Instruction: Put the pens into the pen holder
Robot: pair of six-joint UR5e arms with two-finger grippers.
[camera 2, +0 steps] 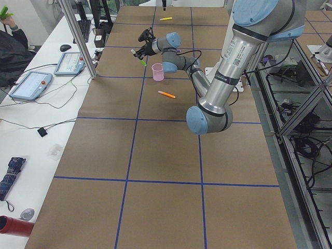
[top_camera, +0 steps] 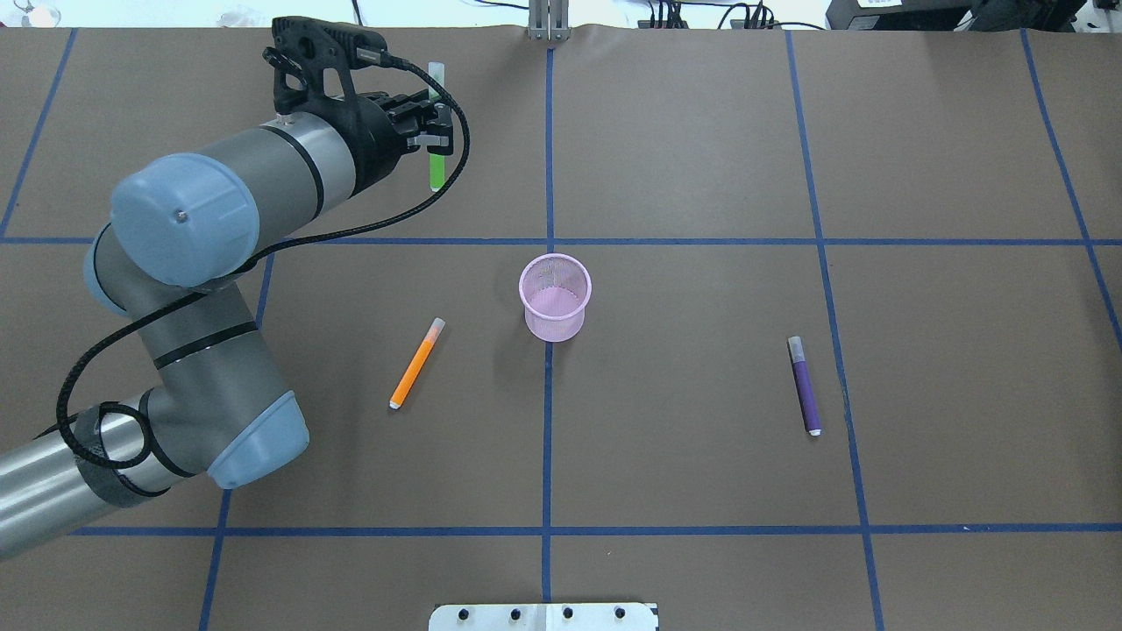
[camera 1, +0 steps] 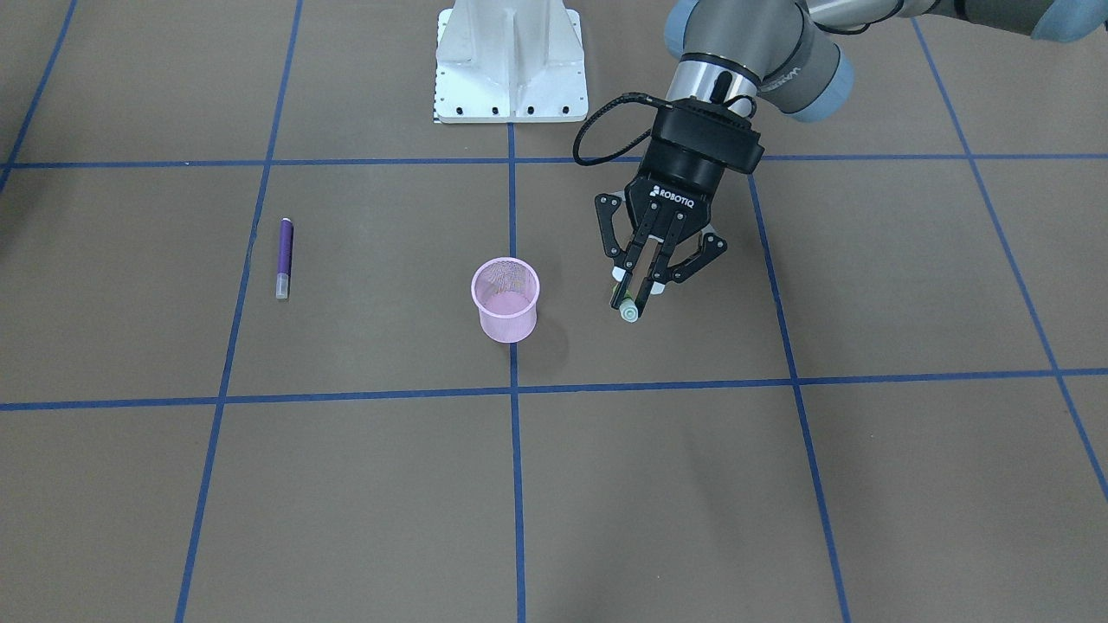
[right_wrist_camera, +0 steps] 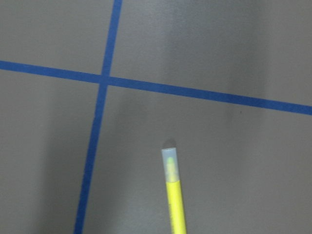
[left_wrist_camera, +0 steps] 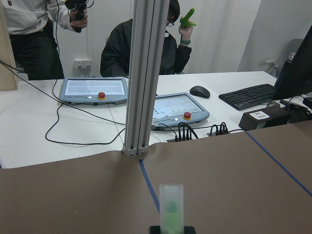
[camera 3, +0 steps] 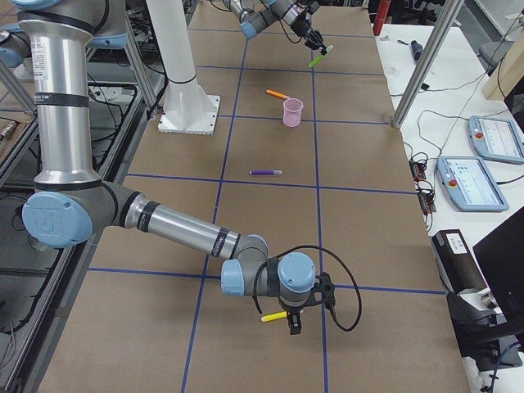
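Clenched on the green pen (top_camera: 433, 173), the left end effector (camera 1: 636, 290) should centre it upright over the pen holder (top_camera: 554, 324) and lower it inside before letting go.

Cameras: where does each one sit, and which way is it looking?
Front-facing: across the table, facing the robot's base; left gripper holds green pen.
Overhead: behind the robot, looking forward and down; left arm shows.
Exterior left: table's end, looking along it; left arm near.
Exterior right: opposite end; right arm near, left arm far.
Left wrist: past the green pen toward a desk; hardly any robot shows.
Right wrist: down at table and yellow pen; no robot shows.
Shared: front-facing and overhead see the pen holder from opposite sides.
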